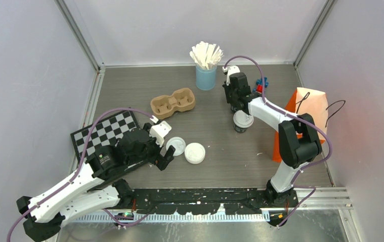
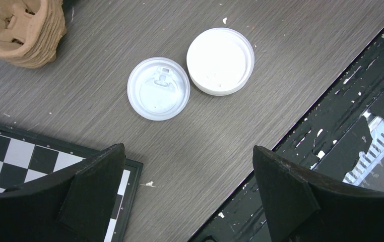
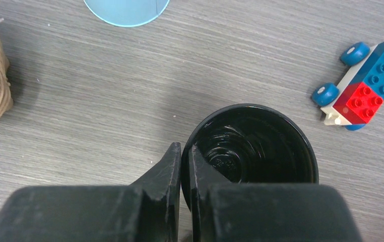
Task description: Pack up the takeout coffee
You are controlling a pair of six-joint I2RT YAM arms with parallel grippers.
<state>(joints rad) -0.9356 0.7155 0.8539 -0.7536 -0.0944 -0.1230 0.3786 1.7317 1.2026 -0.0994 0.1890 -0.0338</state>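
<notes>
Nearest the right wrist lens, the right gripper [image 3: 183, 151] is clamping the rim wall of an open black cup [image 3: 260, 156], 1 finger pressing outside and 1 dipping inside. That cup is sitting just ahead and right of the fingertips, lidless, glossy inside and empty to its base. A second cup [image 1: 242, 121], black with a white sip lid seated on top, is standing just on the near side of those fingers. The left gripper [image 2: 187, 151] is hanging released, jaws spread wide; 2 loose white lids are lying straight ahead of its fingertips, a tabbed lid [image 2: 158, 88] and a plain lid [image 2: 220, 60] just beside each other. A cardboard carrier [image 1: 173, 101] is sitting well off to the left of the right fingers, with no cup in either well.

Capping the open cup is looking like the step in hand. Next, probably, the right fingers are needing to open and let go of the held rim, without the thin wall buckling.
</notes>
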